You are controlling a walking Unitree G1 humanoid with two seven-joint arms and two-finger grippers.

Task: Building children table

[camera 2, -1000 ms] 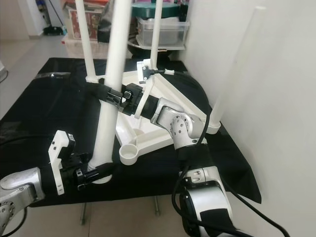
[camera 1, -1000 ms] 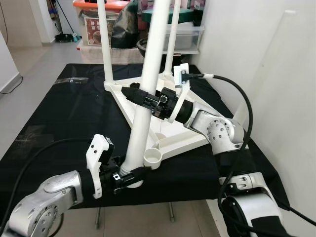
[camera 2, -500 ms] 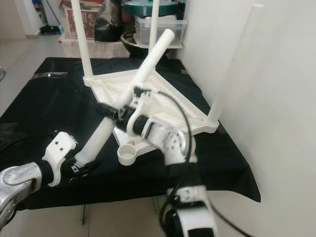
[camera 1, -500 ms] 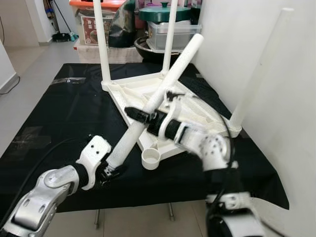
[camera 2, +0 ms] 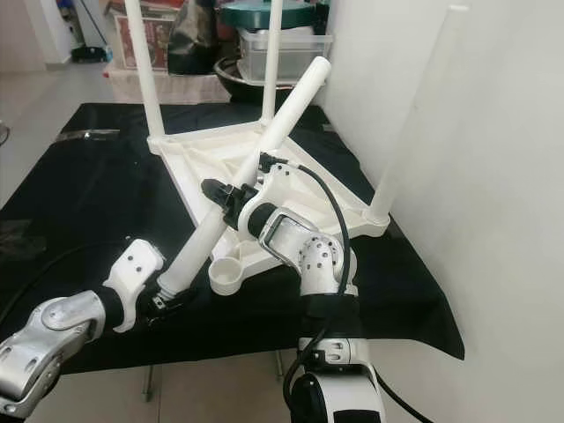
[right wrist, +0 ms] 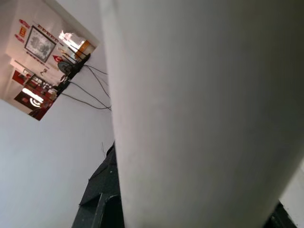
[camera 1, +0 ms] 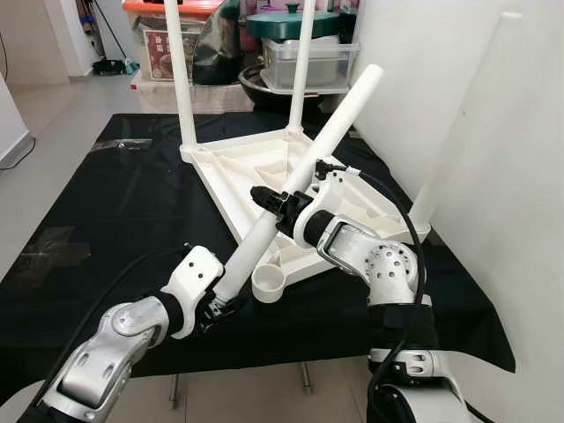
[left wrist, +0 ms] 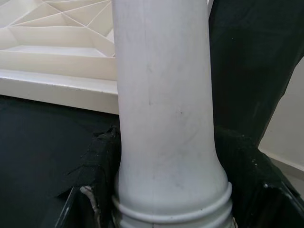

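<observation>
In the left eye view a white table top (camera 1: 256, 172) lies upside down on a black cloth (camera 1: 106, 211), three white legs standing up from its corners and an empty round socket (camera 1: 270, 284) at the near corner. A loose table leg (camera 1: 291, 189) slants from low on the left up toward the wall; the left gripper (camera 1: 220, 304) clasps its lower end just beside the socket, and the right gripper (camera 1: 275, 201) is clamped around its middle. The right eye view gives the same scene, with storage boxes (camera 2: 282, 53) behind the cloth. In the left wrist view the ringed lower end of the leg sits pinched between the black fingers (left wrist: 97, 161), the ribbed underside of the table top behind it. In the right wrist view the leg's white shaft looms close and blurred, with only a sliver of dark finger beside it.
</observation>
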